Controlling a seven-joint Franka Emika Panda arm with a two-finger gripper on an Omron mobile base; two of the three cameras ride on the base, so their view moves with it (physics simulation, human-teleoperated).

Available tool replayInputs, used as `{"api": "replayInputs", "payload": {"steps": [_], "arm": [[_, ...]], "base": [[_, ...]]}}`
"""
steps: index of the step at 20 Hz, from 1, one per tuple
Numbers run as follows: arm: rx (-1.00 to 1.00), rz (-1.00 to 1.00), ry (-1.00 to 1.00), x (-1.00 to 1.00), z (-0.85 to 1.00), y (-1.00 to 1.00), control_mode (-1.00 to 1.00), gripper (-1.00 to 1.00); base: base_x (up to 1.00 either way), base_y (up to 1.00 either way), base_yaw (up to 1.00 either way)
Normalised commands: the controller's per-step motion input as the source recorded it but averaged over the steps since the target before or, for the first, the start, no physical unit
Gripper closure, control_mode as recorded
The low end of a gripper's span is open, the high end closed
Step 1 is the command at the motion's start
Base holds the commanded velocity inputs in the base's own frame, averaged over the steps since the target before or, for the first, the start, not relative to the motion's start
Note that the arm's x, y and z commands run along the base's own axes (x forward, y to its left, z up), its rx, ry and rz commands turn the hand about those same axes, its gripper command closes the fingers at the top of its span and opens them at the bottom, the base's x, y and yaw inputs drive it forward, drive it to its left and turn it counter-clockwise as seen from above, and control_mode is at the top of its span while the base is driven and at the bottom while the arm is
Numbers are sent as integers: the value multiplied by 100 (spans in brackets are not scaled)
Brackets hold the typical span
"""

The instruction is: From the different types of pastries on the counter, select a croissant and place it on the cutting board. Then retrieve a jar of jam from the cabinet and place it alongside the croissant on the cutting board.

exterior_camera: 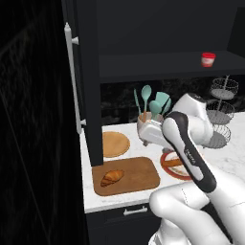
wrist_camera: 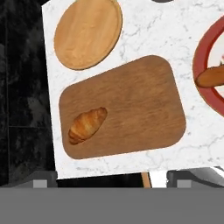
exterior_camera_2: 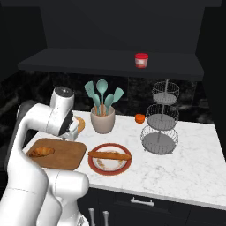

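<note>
Now croissant lies on cutting board, marble counter.

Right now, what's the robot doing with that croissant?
The croissant already lies on the cutting board, near its left end. The robot's gripper hangs above the board, open and holding nothing. The jar of jam sits on the dark shelf above the counter; fetching it probably comes next.
</note>
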Motion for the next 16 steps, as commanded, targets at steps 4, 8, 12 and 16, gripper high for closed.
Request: {"api": "replayInputs", "payload": {"steps": [4, 8, 12, 16], "arm": [[-6, 21, -29, -4, 77, -82, -100, -100], [-16, 17, -53, -7, 98, -76, -100, -100], [-29, 9, -47, -25, 100, -23, -100, -100], [-26, -7, -23, -28, 100, -11, -100, -100]], "base": [[0, 0, 0], [0, 0, 0], [0, 0, 0], [0, 0, 0]]}}
